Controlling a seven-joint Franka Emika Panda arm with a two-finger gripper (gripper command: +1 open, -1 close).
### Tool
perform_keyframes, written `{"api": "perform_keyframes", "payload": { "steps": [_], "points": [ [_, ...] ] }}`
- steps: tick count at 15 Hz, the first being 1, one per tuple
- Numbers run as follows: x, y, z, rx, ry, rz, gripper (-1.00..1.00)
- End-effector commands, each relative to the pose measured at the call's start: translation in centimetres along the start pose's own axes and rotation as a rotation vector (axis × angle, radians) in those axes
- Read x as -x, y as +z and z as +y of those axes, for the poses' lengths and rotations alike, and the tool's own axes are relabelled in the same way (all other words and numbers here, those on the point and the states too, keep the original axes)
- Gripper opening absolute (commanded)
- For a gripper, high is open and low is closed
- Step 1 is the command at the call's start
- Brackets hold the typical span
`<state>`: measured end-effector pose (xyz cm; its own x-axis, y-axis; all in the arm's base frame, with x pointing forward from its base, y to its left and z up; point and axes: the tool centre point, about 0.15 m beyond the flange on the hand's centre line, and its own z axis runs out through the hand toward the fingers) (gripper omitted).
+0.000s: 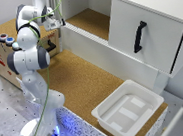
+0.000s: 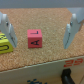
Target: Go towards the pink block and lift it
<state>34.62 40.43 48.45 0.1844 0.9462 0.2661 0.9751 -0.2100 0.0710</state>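
Pink block [image 2: 34, 38] on seemingly cork-topped surface [image 2: 50, 22]

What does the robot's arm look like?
The arm is white and chunky with rounded dark grey joints, and a thin green cable hangs along it. Its end effector has two pale grey fingers, seen in the wrist view.

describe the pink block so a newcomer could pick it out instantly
Start at the cork surface in the wrist view, framed by the tool's two open fingers. Between them sits the pink block, a small cube with dark lettering. Its neighbour, the yellow block at the frame's edge, differs in colour.
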Motion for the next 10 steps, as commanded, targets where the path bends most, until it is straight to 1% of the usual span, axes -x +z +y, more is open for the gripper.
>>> {"api": "perform_keyframes", "payload": {
  "steps": [1, 5, 10],
  "points": [
    [-3.5, 1.5, 0.2, -0.077, -0.133, -0.151, 1.0],
    [-4.7, 2.8, 0.0, -0.122, -0.153, -0.186, 1.0],
    [-5.7, 3.6, 0.1, -0.155, -0.118, -0.242, 1.0]
  ]
}}
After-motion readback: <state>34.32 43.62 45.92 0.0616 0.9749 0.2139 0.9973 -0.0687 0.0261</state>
